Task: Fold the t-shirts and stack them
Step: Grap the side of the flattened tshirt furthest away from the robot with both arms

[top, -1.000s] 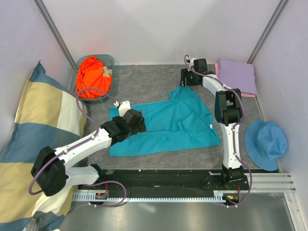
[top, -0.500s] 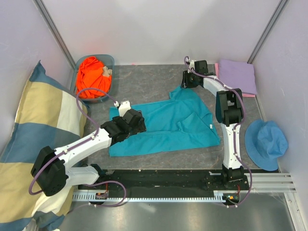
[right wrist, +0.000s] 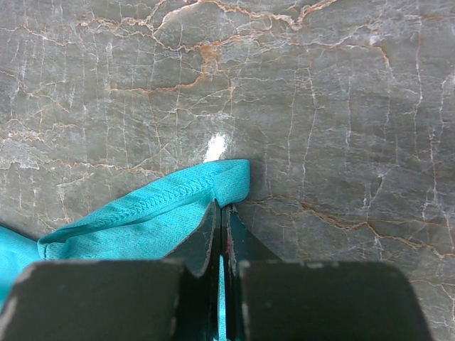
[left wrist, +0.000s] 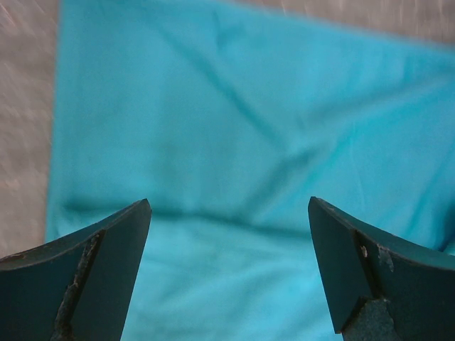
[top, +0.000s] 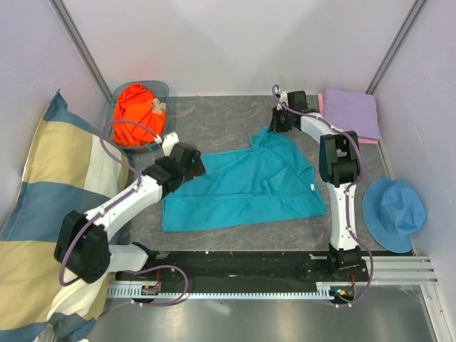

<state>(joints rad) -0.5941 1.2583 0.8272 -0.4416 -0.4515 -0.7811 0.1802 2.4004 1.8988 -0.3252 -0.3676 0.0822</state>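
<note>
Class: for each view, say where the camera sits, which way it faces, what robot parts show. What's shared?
Top external: above, behind the bases, facing down at the table; both arms show.
Left wrist: on its arm, facing down at the teal t-shirt; open left gripper shows.
Right wrist: on its arm, facing the table; right gripper shut on that shirt's hem.
Shared: the t-shirt.

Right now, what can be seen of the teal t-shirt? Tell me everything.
The teal short-sleeved cloth t-shirt lies partly folded, lightly creased, on the grey marbled table, with one stitched sleeve hem pointing to the far side. The right arm's fingers are shut on that hem. The left arm's fingers are open above its left side.
</note>
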